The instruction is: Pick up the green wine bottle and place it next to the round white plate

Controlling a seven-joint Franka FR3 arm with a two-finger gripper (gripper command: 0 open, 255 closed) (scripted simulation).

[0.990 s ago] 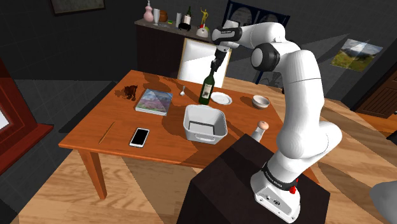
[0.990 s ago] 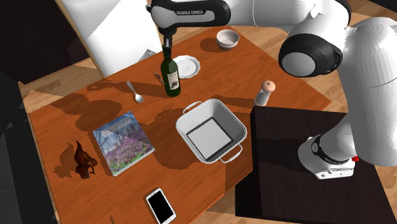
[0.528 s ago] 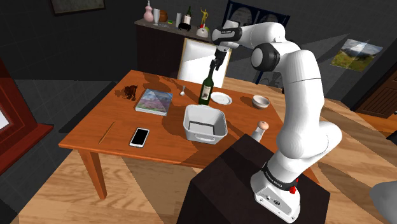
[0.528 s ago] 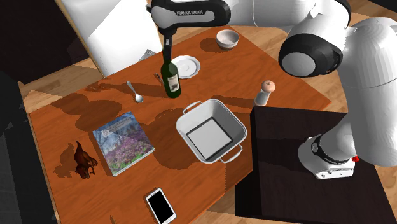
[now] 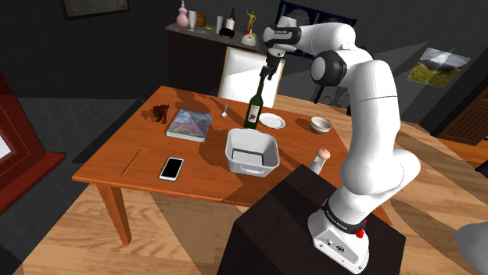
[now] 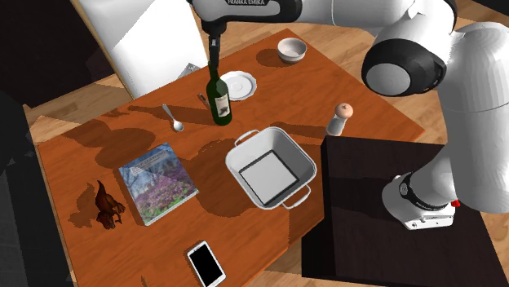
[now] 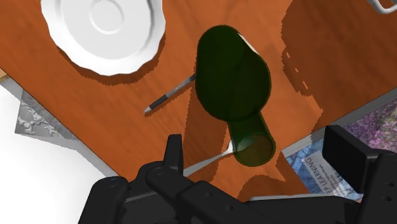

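The dark green wine bottle stands upright on the wooden table, close beside the round white plate. My gripper hangs just above the bottle's neck. In the wrist view the bottle is seen from above, its mouth between my two black fingers, which stand wide apart and do not touch it. The plate lies a short way off to the bottle's side. My gripper is open and holds nothing.
A white square pan sits in front of the bottle, and a small bowl and a shaker stand nearer the stand. A book, phone, spoon, pen and brown figurine lie on the table. A white chair stands behind.
My fingers have opened off the bottle's neck and the hand has risen a little. The bottle stays standing beside the plate.
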